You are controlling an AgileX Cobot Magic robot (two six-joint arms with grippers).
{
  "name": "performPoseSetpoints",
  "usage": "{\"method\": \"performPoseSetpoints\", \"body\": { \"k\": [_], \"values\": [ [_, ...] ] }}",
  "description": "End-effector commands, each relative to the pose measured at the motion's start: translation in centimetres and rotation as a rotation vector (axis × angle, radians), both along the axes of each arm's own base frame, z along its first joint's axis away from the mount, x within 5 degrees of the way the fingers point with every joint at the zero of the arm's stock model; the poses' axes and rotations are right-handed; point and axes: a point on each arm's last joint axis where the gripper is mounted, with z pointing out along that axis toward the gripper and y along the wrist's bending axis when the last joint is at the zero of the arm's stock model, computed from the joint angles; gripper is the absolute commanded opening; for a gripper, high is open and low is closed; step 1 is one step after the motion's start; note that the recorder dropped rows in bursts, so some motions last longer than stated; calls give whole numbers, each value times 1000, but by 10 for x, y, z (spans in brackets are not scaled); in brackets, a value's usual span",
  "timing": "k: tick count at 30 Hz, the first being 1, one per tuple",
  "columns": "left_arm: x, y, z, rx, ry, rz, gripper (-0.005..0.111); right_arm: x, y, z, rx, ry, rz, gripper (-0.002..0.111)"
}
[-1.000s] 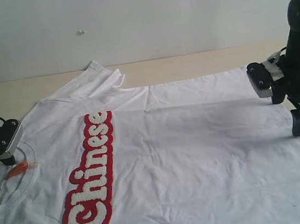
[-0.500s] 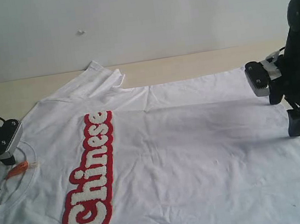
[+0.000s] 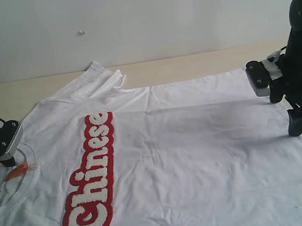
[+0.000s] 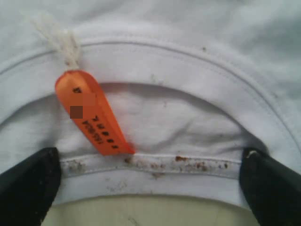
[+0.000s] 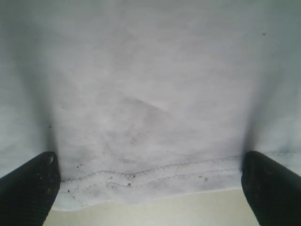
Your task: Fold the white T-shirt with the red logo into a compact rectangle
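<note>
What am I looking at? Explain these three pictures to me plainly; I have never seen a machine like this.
This is a robot with two black arms, each ending in a two-fingered hand. The wide picture comes from a camera off the arms that watches the whole scene. It shows a white T-shirt with a red logo spread flat on a pale table, with one arm at each end. The other two pictures come from small cameras on the wrists, looking out between the fingers. The left hand is at the collar, beside an orange tag. The right hand is at the bottom hem. The two dark shapes in each are the fingertips, standing wide apart. Both hands are open and neither holds anything.
</note>
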Motion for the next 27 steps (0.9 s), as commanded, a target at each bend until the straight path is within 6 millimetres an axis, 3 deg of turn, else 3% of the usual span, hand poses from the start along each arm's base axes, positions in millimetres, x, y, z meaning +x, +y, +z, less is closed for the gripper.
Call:
{"method": "performPoseSetpoints", "body": {
  "k": [1, 12, 27],
  "values": [
    [-11, -3, -34, 4, 95, -14, 106, 4, -2, 1, -10, -35, 1, 105],
    [-11, -3, -34, 4, 95, -14, 106, -5, -3, -10, -34, -4, 21, 105],
    [-11, -3, -34, 4, 95, -14, 106, -5, -5, -10, -60, -4, 41, 105]
  ]
}}
